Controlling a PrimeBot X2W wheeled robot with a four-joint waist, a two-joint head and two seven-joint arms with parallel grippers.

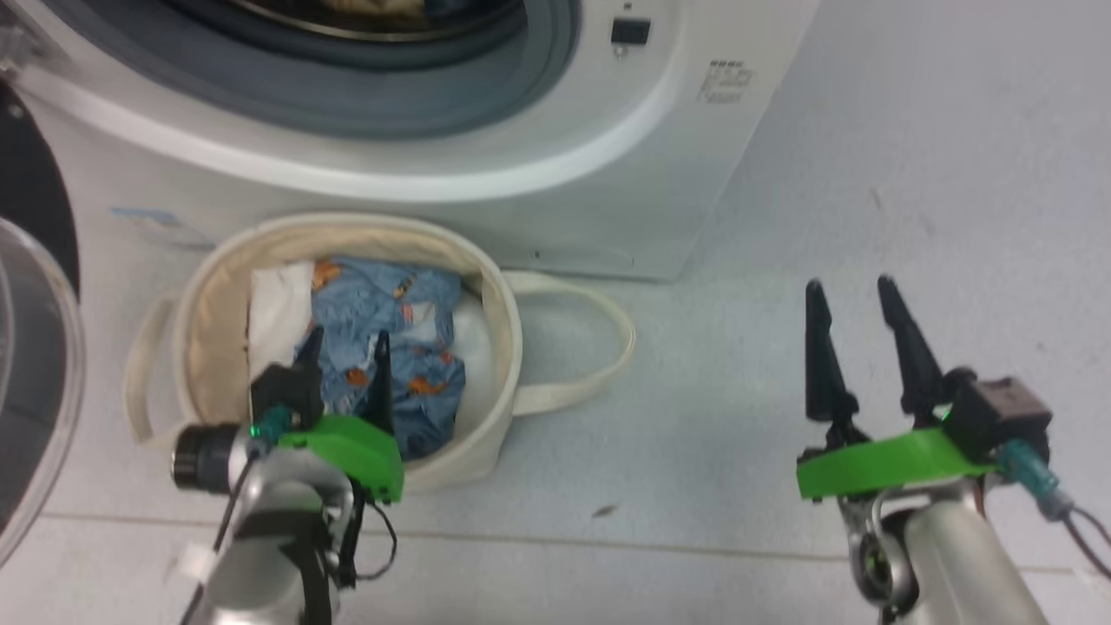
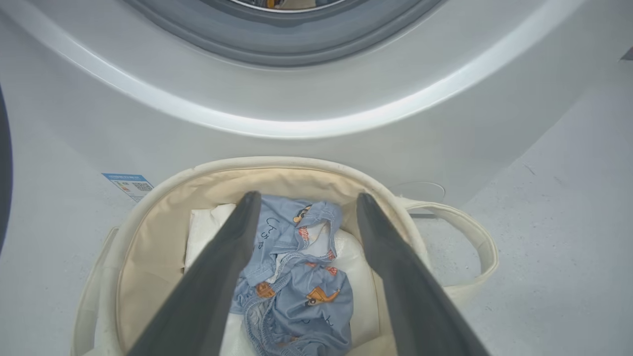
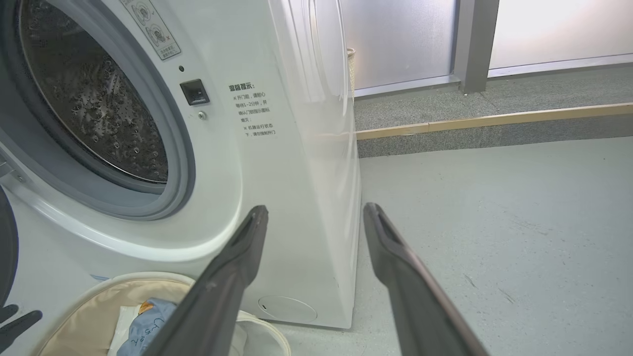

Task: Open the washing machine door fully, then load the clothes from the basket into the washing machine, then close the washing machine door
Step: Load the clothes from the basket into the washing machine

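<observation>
Grey floor (image 1: 781, 217); right wrist view adds frosted panels (image 3: 395, 39); left pincer (image 1: 347, 337) wide above clothes (image 1: 382, 299) in basket (image 1: 217, 286); right pincer (image 1: 849, 285) wide.

floor (image 3: 494, 222): pale grey | wooden strip (image 3: 494, 119): edging raised step | frosted panels (image 3: 400, 39): behind

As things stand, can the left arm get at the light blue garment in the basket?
Probably yes: the left gripper hangs open over the basket, and the light blue garment lies uncovered on top, right ahead of its fingers.
</observation>
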